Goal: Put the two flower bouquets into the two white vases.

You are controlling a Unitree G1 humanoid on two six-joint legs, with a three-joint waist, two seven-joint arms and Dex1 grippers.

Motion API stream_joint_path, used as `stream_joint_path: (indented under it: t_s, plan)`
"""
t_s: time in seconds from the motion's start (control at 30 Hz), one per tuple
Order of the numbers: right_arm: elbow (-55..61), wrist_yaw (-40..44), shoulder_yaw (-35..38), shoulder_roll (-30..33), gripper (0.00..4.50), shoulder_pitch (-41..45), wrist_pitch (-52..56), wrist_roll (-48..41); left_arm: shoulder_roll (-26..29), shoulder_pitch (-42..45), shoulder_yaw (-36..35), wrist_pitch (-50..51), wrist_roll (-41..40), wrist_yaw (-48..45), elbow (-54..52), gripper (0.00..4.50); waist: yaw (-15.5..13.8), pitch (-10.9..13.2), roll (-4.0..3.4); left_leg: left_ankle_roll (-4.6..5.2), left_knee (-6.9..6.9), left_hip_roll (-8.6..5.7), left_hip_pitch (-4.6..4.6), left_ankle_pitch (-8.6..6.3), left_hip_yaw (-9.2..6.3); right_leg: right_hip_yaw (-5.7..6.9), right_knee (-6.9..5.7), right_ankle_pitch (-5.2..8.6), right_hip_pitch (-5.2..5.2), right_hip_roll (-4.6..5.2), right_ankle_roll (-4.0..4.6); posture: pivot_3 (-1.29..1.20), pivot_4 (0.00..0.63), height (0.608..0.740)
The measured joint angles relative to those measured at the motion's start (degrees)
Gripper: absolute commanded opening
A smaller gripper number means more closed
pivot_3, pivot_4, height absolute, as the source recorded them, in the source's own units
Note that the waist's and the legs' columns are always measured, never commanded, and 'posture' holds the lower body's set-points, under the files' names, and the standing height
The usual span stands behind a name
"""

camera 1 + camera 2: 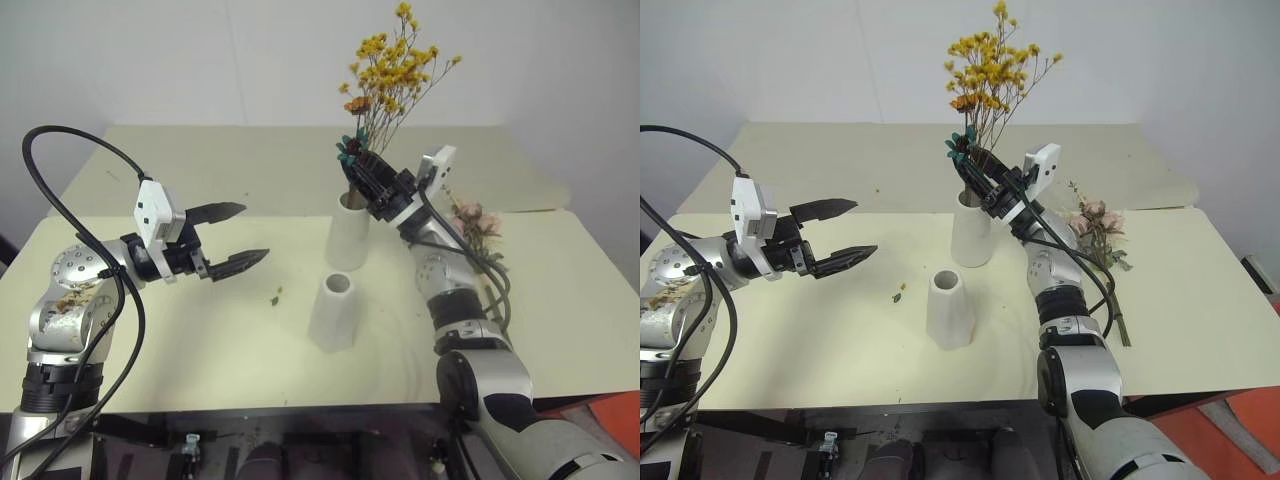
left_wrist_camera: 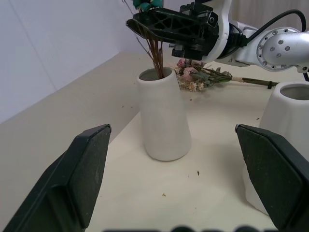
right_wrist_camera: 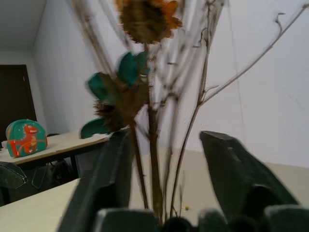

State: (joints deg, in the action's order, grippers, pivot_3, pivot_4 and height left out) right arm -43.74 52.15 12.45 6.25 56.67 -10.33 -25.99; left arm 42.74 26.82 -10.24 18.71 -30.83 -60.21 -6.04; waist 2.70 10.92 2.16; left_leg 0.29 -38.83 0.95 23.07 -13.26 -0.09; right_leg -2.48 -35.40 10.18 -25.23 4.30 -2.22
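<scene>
at far vase [image 1: 348, 238], right end effector [image 1: 368, 172] open round yellow spray [image 1: 392, 70]; left end effector [image 1: 232, 238] open, no writing legible.

Both vases [image 1: 332, 312] [image 1: 348, 232]: matt white, smooth, ceramic-looking. Desk [image 1: 180, 330]: matt pale cream. Fingers [image 2: 89, 171]: matt black plastic. Yellow spray [image 1: 392, 70]: dry, brittle.

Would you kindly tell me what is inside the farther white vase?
The yellow spray's stems stand in the farther vase; their lower ends are hidden by its wall.
</scene>
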Motion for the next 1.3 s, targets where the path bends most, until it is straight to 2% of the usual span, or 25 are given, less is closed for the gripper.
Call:
stream_joint_path:
  t_s: [0.07,0.1,0.43,0.63,0.9,1.13,1.3]
  plan:
    - [1.0,-0.5,-0.6,0.7,4.33,-1.1,0.8,0.5,0.0,0.0,0.0,0.0,0.0,0.0,0.0,4.5,0.0,0.0,0.0,0.0,0.0,0.0,0.01,0.0,0.0,0.0,0.01,0.0,0.0,0.01,0.0,0.0,0.15,0.74]
    - [1.2,-1.3,-0.8,1.1,4.42,-1.6,0.8,1.3,0.0,0.0,0.0,0.0,0.0,0.0,0.0,4.5,0.0,0.0,0.0,0.0,0.0,-0.01,0.01,0.0,0.0,0.0,0.01,0.0,0.0,0.01,0.0,0.0,0.15,0.74]
    - [2.0,-9.2,-2.9,5.5,4.42,-1.7,2.8,7.3,-0.3,0.1,0.0,-0.4,0.5,-0.1,0.2,4.5,0.0,0.0,0.0,0.0,0.0,-0.01,0.01,0.0,0.01,-0.01,0.02,0.0,0.0,0.01,0.0,0.0,0.15,0.74]
    - [11.3,-6.8,-7.0,10.3,4.42,-3.8,7.6,9.6,-0.4,0.0,0.0,-1.2,0.5,-0.3,0.2,4.5,-0.1,0.0,0.0,0.0,0.0,-0.02,0.02,0.0,0.01,-0.01,0.01,0.0,0.0,0.01,0.0,0.0,0.15,0.74]
    - [20.4,-3.4,-13.7,18.5,4.42,-3.4,25.5,12.3,-0.4,-0.3,0.1,-1.2,0.5,-0.5,0.3,4.5,-0.2,0.0,0.0,0.0,-0.01,-0.02,0.03,0.0,0.01,0.0,0.04,0.01,0.0,0.01,0.0,0.0,0.15,0.74]
    - [24.0,-0.3,-16.0,23.6,4.42,-3.3,32.1,13.6,-0.6,-0.3,0.1,-1.3,0.5,-0.4,0.3,4.5,-0.3,0.0,0.0,0.0,-0.01,-0.02,0.06,0.0,0.01,0.01,0.09,0.01,0.0,0.01,-0.01,0.0,0.15,0.74]
    - [29.8,2.0,-14.4,29.8,4.42,-4.8,33.9,12.9,-0.6,-1.0,0.0,-1.2,0.3,-0.2,-0.2,4.5,-0.3,0.0,0.0,0.0,0.0,-0.02,0.1,0.0,0.0,0.02,0.16,0.02,0.0,0.01,-0.01,0.0,0.15,0.74]
